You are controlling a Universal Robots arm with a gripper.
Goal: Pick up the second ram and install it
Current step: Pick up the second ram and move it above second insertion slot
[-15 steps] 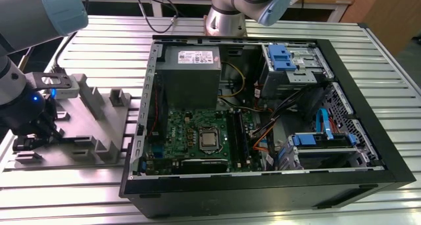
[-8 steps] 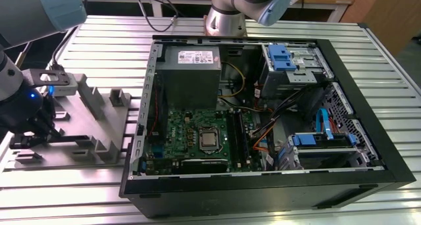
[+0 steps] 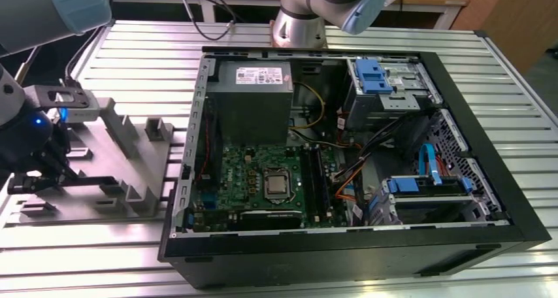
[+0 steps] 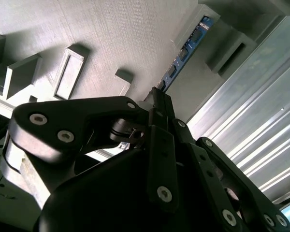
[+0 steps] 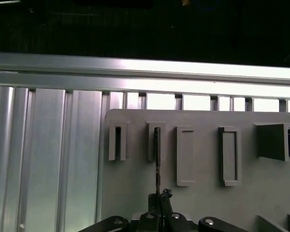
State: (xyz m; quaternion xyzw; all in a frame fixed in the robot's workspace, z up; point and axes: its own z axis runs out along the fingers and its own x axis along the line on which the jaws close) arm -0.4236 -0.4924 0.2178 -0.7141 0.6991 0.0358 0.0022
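Grey fixture (image 4: 111,38): second ram (image 4: 183,53) on edge in its slot; tool (image 4: 157,99) nipped shut on ram end. Risk: end-grip could let strip tilt, bind against slot wall.

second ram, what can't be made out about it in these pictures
1. Second wrist view: the end effector covers the near end of the second ram.
2. First wrist view: the strip stands edge-on, a thin dark line, so its chips are hidden.
3. Exterior view: the arm stands in front of the grasp.
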